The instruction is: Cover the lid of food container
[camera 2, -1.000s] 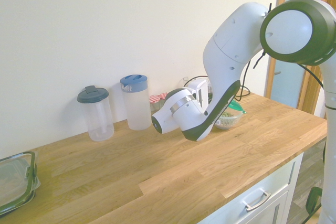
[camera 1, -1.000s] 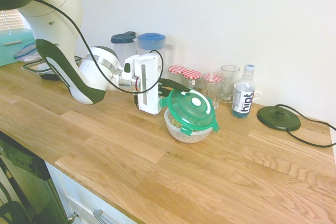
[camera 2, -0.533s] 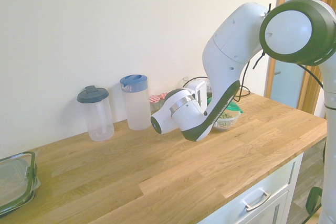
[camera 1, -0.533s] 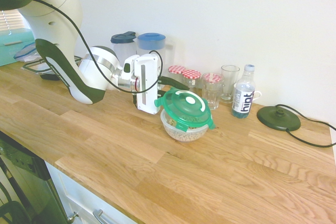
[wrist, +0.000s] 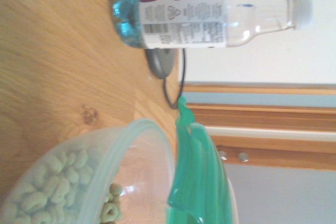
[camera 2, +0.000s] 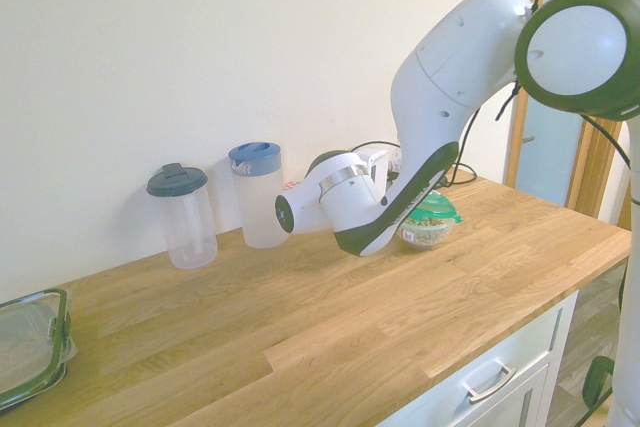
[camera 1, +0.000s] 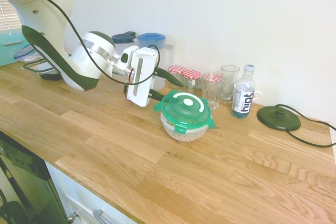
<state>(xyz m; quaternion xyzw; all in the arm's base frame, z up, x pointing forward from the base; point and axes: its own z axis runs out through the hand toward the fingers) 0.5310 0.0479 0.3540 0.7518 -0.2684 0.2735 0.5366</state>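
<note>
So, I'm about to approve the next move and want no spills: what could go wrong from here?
The lid looks unevenly seated on the bowl, with a gap in the wrist view, so it might slide off. The open gripper is close by and could nudge it.
</note>
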